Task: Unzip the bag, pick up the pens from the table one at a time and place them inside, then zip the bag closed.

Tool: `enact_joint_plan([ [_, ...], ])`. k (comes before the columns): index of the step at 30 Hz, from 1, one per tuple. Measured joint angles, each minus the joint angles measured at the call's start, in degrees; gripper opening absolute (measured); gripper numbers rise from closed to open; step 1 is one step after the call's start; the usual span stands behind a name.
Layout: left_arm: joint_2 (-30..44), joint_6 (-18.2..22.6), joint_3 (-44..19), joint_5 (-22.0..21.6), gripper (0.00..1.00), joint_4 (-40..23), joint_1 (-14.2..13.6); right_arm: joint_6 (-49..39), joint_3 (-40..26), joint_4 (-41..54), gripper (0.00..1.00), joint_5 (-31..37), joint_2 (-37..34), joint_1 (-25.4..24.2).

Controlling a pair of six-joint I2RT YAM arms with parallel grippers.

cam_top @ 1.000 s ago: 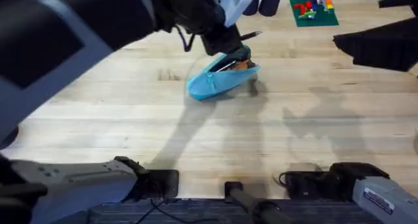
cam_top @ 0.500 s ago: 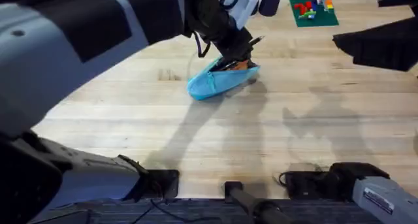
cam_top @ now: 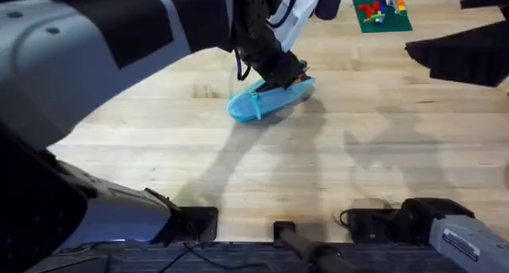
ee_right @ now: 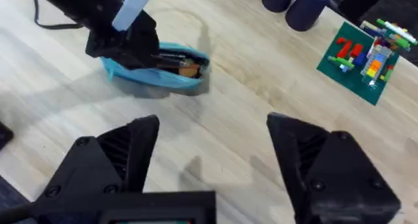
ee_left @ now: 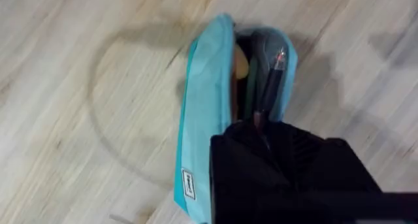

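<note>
Two pens (ee_left: 261, 87) sit inside the open bag (cam_top: 269, 99) mid-tabletop (cam_top: 334, 161); my left gripper (cam_top: 280, 72) presses into its mouth, jaws' state I can't tell. Right gripper (ee_right: 212, 159) hangs apart nearby. Risk: lifting drags a pen back out.

Your left arm reaches far forward across the middle, left hand (cam_top: 280, 71) pointed down. Your right hand (ee_right: 212, 159) is raised, off to the right, fingers spread wide.

Pens (ee_left: 264, 80) inside the bag (cam_top: 266, 100) mid-table (cam_top: 334, 161), left claw (cam_top: 280, 72) directly above
</note>
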State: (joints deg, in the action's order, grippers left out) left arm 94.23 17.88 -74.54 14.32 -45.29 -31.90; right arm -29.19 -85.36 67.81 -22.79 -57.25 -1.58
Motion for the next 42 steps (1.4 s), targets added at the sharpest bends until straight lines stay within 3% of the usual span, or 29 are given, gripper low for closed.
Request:
enact_joint_plan([
  [11,3.0,0.6,-0.3,-0.9,0.071,-1.2,0.0,0.0,0.0,-0.1,0.996,0.0,0.0,0.0],
  [14,3.0,0.9,-0.3,-1.1,0.388,-1.2,0.0,0.0,0.0,-0.5,0.996,0.0,0.0,0.0],
  [17,3.0,1.0,-0.3,-1.7,0.860,-1.2,0.0,0.0,0.0,-0.5,0.996,0.0,0.0,0.0],
  [18,3.0,1.0,-0.3,-1.8,0.960,-1.3,0.0,0.0,0.0,-0.5,0.996,0.0,0.0,0.0],
  [19,3.0,1.1,-0.3,-2.0,0.985,-1.3,0.0,0.0,0.0,-0.5,0.996,0.0,0.0,0.0],
  [34,2.8,1.8,-0.3,-0.7,0.995,-1.5,0.2,0.0,0.0,-0.5,0.996,0.0,0.0,0.0],
  [42,-3.9,8.0,-0.3,0.5,0.995,-2.2,0.2,0.0,0.0,-0.5,0.995,0.0,0.0,0.0],
])
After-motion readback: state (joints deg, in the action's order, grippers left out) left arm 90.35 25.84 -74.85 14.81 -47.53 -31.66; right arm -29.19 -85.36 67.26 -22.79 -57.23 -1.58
